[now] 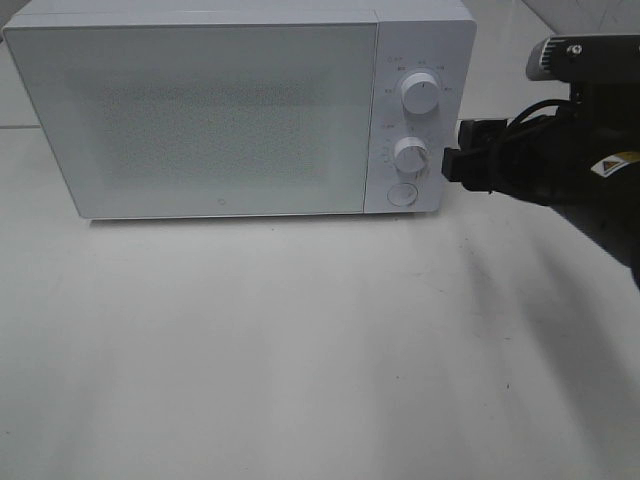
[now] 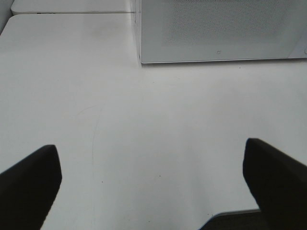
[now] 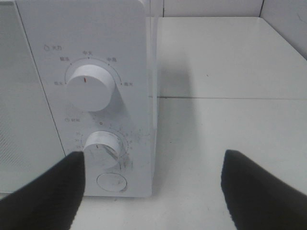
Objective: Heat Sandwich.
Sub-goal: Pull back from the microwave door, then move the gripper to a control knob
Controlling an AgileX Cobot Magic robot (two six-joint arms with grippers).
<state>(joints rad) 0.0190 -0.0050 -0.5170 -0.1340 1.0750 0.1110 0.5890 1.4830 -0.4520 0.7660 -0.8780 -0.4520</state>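
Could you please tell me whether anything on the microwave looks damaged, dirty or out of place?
Only minor wear: grey scuff marks smudge the control panel of the white box-shaped microwave around the lower round white dial and the round white button beneath it. The door looks shut and straight.

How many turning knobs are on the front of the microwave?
2. The upper knob sits above the lower knob on the microwave's right-hand panel. The round button under them is not a knob. None seems hidden.
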